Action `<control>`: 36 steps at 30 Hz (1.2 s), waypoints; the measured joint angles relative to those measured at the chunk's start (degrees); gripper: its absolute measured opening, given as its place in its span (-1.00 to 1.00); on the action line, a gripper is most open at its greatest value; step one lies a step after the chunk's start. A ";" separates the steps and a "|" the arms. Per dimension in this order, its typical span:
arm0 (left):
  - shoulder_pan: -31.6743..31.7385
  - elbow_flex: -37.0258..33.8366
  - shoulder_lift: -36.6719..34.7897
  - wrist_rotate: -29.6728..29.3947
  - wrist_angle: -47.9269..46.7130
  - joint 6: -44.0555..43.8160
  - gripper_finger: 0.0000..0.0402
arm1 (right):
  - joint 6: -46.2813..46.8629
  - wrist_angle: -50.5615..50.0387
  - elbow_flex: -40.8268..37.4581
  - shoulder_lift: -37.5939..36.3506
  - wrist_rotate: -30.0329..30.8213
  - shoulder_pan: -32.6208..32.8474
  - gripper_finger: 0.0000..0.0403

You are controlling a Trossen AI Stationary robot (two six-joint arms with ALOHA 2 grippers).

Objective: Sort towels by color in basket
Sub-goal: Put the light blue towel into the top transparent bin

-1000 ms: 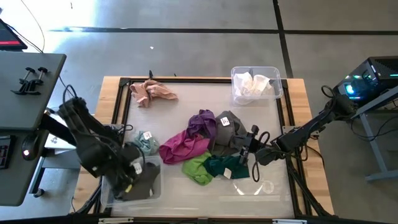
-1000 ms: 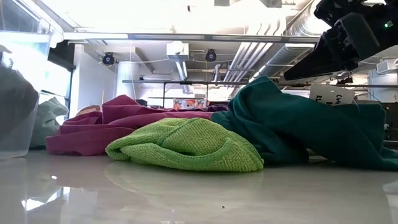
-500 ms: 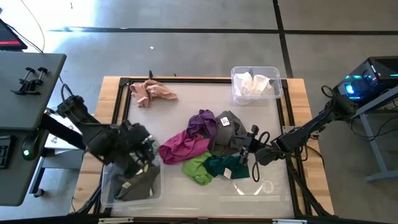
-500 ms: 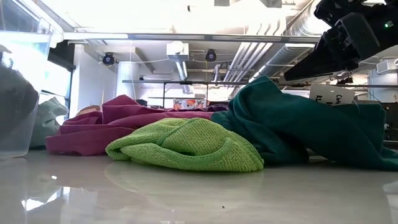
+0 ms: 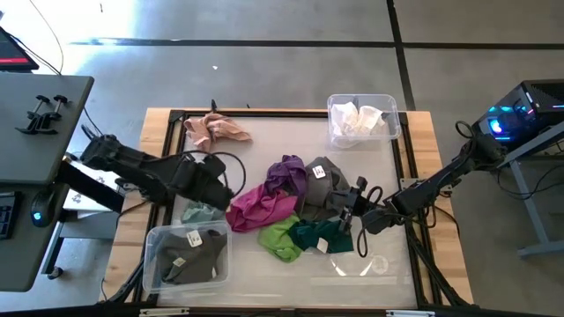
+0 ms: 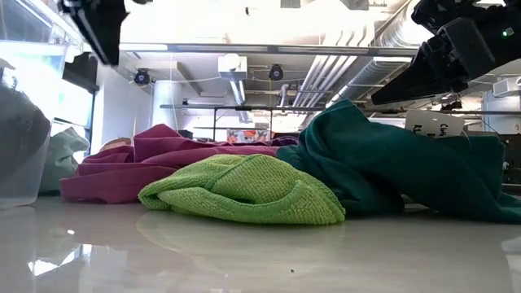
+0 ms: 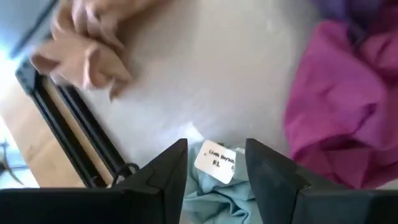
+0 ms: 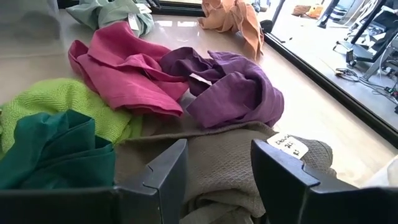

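Over the pale teal towel (image 5: 201, 212) my left gripper (image 7: 214, 163) hangs with fingers spread apart, nothing between them, the towel's white tag (image 7: 215, 164) showing in the gap. That towel lies on the table just beside the near-left bin (image 5: 155, 249), which holds a grey towel (image 5: 194, 260). My guess at the step: one cloth is binned and I'm lining up the next pick, the teal one. Next move calls for dropping straight down, pinching a raised fold rather than the tag, and keeping clear of the magenta towel (image 5: 261, 208) lying close alongside. My right gripper (image 8: 214, 163) waits low at the heap's right side, fingers apart and empty, over another grey towel (image 8: 224, 163). In that heap: purple (image 5: 286, 176) touching magenta, lime green (image 5: 278, 239) at the front, dark green (image 5: 319, 235) pressed against it. A peach-pink towel (image 5: 216, 130) sits alone near the far-left corner, well apart from the rest. The far-right bin (image 5: 392, 110) has white cloths (image 5: 359, 118) in it. Writing, now: the teal towel's tag carries a couple of lines of small dark print, and the grey towel's tag (image 8: 289, 145) has print too, but I can't make out either. No brand visible anywhere.
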 joint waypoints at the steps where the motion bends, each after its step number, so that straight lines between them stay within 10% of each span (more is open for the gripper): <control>1: 0.79 -1.40 -0.30 0.85 1.11 0.90 -0.20 | 0.00 0.01 0.00 0.00 0.00 -0.01 -0.16; 16: 13.18 -23.43 -9.39 17.36 17.40 9.53 0.34 | 0.04 0.41 0.00 0.00 0.00 -0.01 -0.16; 28: 14.22 -35.47 -9.34 27.59 32.76 10.26 0.17 | 0.17 0.41 0.00 0.00 0.00 0.02 -0.16; 36: 14.22 -41.00 -9.36 29.79 36.20 11.69 -0.30 | 0.20 0.41 0.00 0.00 0.00 0.00 -0.16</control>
